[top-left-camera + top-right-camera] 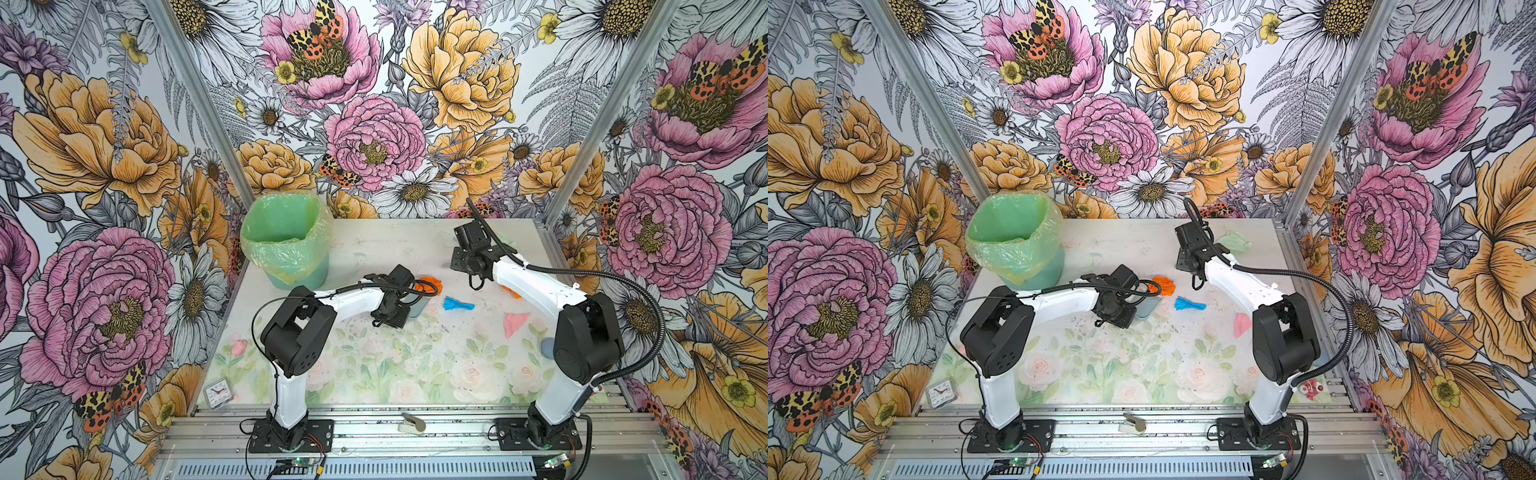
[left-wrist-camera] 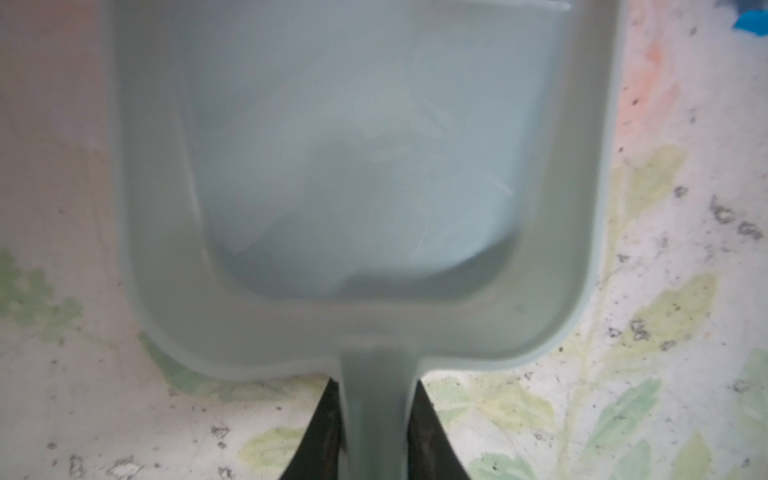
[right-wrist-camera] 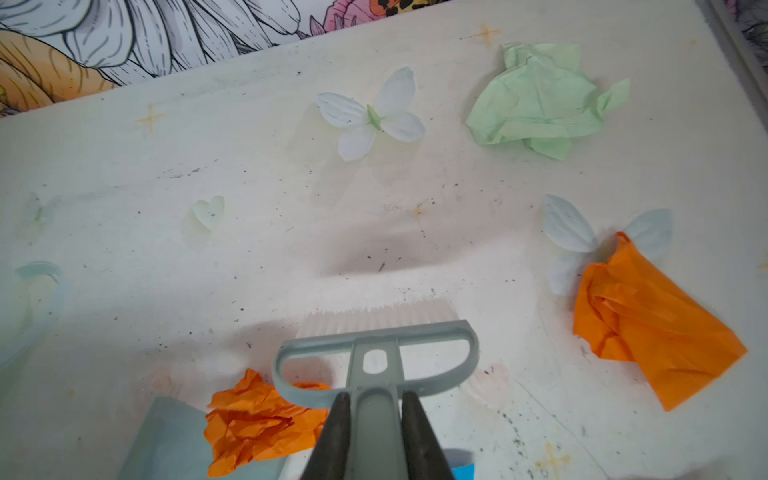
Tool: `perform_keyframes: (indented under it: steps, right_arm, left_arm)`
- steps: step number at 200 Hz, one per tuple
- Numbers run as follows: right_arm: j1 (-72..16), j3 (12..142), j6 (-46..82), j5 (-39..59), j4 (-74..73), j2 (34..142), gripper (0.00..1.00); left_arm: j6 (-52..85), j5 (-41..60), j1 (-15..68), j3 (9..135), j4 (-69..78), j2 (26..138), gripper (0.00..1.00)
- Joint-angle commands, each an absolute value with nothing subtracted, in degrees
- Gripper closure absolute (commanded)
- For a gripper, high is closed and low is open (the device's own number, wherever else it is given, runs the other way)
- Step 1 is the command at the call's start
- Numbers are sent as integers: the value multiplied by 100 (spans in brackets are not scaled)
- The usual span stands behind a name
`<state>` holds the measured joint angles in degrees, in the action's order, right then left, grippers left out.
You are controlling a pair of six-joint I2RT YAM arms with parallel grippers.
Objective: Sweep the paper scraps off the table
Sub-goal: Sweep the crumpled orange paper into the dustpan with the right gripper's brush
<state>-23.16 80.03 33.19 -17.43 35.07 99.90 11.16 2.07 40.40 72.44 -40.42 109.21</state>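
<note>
My left gripper (image 2: 376,436) is shut on the handle of the grey-blue dustpan (image 2: 361,166), which lies flat on the table (image 1: 395,249). A crumpled orange scrap (image 1: 430,284) (image 3: 257,419) sits at the dustpan's mouth. My right gripper (image 3: 376,432) is shut on the brush (image 3: 376,332), whose bristles hang just beyond that scrap. A blue scrap (image 1: 457,303) and a pink scrap (image 1: 515,323) lie to the right of the dustpan (image 1: 417,305). A second orange scrap (image 3: 648,324) lies mostly under the right arm. A pale green scrap (image 3: 536,99) (image 1: 1235,243) lies near the back right corner.
A bin with a green liner (image 1: 286,241) stands at the back left. White petals (image 3: 370,116) are printed on the tabletop near the back wall. A small clock (image 1: 218,392) sits at the front left, and a grey-blue object (image 1: 547,347) by the right arm. Dark specks dot the tabletop.
</note>
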Motion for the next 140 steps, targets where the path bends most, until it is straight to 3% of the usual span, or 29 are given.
perform_keyframes:
  steps: [1, 140]
  right_arm:
    - [-2342, 8037, 2772, -2329, 3766, 9720, 100]
    - [-3011, 7993, 2695, -1412, 3777, 10274, 100]
  left_arm:
    - [1187, 327, 4091, 7269, -3940, 10942, 94]
    - [1213, 349, 4122, 7313, -3938, 11005, 94]
